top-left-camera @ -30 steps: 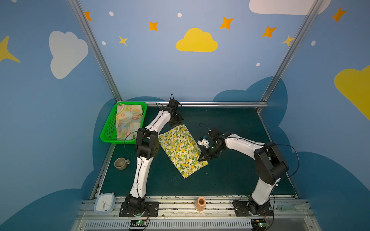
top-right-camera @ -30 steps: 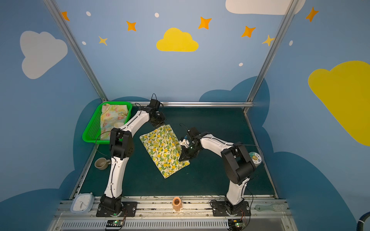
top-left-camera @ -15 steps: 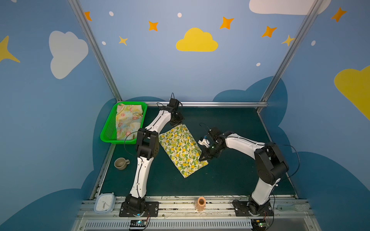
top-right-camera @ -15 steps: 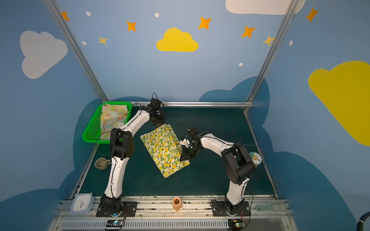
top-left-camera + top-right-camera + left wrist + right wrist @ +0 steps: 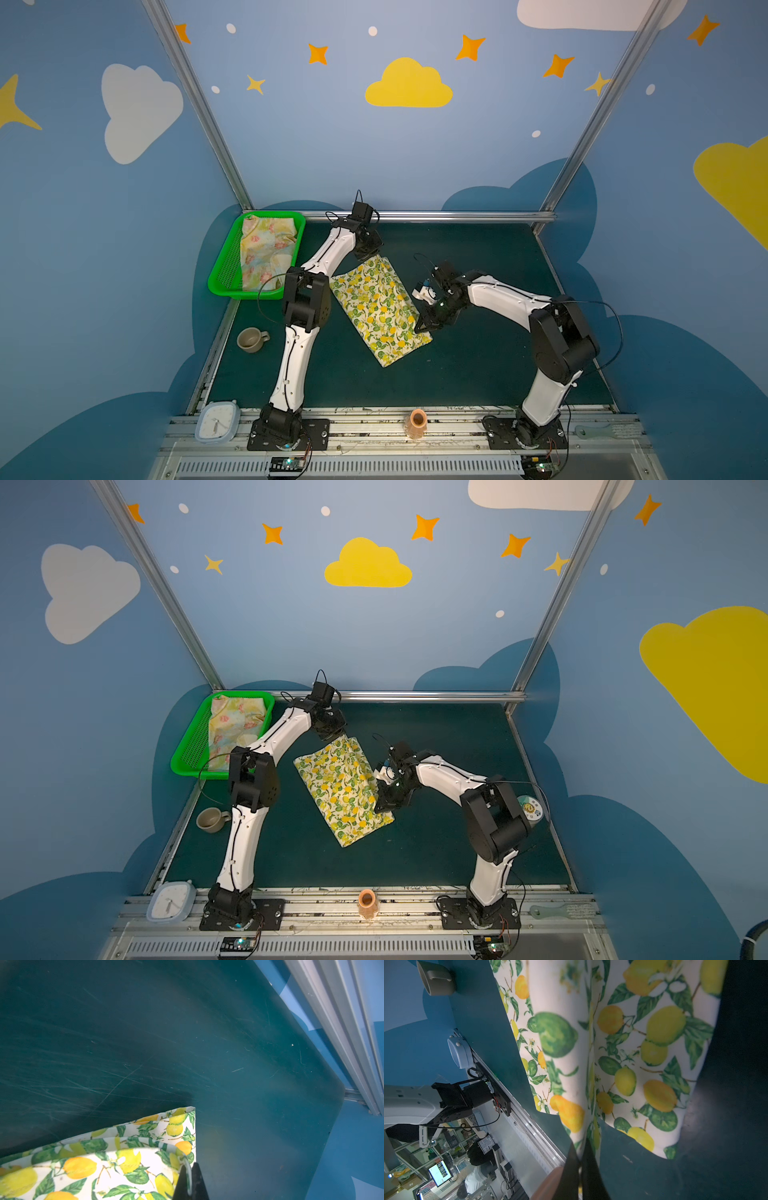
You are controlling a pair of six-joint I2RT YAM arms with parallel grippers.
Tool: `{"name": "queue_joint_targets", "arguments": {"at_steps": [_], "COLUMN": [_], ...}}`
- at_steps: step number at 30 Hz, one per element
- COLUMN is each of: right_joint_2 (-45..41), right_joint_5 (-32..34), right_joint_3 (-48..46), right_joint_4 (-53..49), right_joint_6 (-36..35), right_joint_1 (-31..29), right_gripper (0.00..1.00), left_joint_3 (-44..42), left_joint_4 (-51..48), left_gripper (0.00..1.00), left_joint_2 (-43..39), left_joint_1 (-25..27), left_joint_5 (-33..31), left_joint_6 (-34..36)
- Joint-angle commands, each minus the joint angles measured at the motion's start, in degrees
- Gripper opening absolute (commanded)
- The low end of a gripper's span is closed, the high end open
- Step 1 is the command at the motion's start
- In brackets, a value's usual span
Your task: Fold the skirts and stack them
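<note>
Left wrist view, left end effector (image 5: 189,1171) pinching lemon skirt (image 5: 93,1167) corner, right end effector (image 5: 580,1148) clamping edge

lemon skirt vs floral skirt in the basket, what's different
The lemon skirt is cream with yellow lemons, green leaves; the floral skirt is pale yellow with pink flowers. The lemon skirt lies on the green mat; the floral skirt sits in the green basket. The left hand and the right hand pinch the lemon skirt; nothing holds the floral skirt. Both are thin printed cloth.
</note>
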State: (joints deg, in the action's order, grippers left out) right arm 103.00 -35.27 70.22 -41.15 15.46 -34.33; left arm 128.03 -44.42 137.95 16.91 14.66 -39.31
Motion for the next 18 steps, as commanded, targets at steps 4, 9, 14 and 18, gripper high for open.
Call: {"name": "queue_joint_targets", "arguments": {"at_steps": [4,9,14,18], "right_joint_2": [-0.62,0.33,1.53,2.08], "right_joint_5": [1.19,1.36,1.52,1.82], "right_joint_3": [1.79,2.29,2.71,2.95], "right_joint_4": [-5.08,-5.27,-5.30,-5.44], "right_joint_6": [-1.73,-1.94,-2.12,-2.21], "right_joint_1": [-0.13,-0.04,-0.04,0.05], "right_gripper": [0.00,0.00,0.00,0.00], "left_joint_3": [2.03,3.36,5.88,6.02], "left_joint_4": [1.93,1.36,0.14,0.13], "left_gripper": [0.04,0.04,0.04,0.04], "left_joint_2": [3.23,4.86,7.03,7.51], "left_joint_1": [-0.67,-0.65,-0.65,-0.66], "left_joint_5": [-1.42,-1.02,-0.13,0.12], "left_joint_6": [-0.92,-1.19,-0.91,-0.74]}}
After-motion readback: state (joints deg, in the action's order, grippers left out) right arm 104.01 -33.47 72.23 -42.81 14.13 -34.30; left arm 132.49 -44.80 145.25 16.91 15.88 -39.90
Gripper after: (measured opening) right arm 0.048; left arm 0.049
